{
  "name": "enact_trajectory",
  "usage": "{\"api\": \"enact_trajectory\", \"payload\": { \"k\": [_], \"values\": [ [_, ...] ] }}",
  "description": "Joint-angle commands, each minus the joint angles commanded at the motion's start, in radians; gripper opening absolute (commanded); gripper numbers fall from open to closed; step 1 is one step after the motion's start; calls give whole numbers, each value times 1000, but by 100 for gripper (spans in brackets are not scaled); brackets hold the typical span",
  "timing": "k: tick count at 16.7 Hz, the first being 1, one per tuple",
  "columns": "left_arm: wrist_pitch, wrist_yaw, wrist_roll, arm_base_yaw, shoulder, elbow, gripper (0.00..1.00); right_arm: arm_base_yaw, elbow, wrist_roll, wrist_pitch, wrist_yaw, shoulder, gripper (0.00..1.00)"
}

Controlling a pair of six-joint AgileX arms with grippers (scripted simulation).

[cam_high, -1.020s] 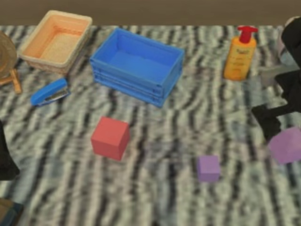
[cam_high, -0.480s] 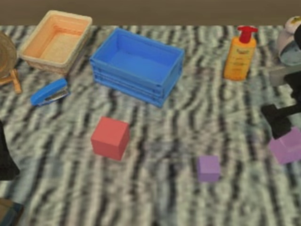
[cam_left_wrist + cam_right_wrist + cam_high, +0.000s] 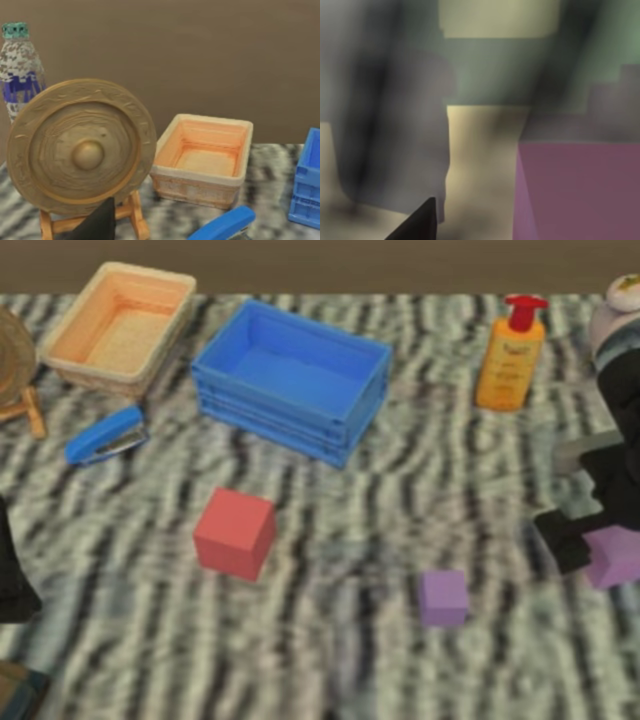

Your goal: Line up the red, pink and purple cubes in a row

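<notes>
Pale pink-lilac and matte, the pink cube [image 3: 614, 557] sits at the top view's right edge, partly covered by my right gripper [image 3: 585, 545], whose grasp I cannot tell; my left arm [image 3: 15, 575] stays at the left edge.

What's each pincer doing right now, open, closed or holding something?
Left pincer: parked at the table's left edge; state cannot be told.
Right pincer: at the pink cube; grip cannot be told.

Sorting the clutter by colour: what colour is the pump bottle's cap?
Red, on an orange pump bottle; it shows best in the top view.
</notes>
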Motion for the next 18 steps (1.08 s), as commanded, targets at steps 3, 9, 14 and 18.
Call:
{"api": "enact_trajectory", "payload": {
  "k": [3, 9, 14, 18],
  "values": [
    [0, 0, 0, 0, 0, 0, 100, 0, -11, 0, 19, 0, 12, 100],
    [0, 0, 0, 0, 0, 0, 100, 0, -11, 0, 19, 0, 12, 70],
    [0, 0, 0, 0, 0, 0, 100, 0, -11, 0, 19, 0, 12, 32],
    [0, 0, 0, 0, 0, 0, 100, 0, -11, 0, 19, 0, 12, 2]
  ]
}}
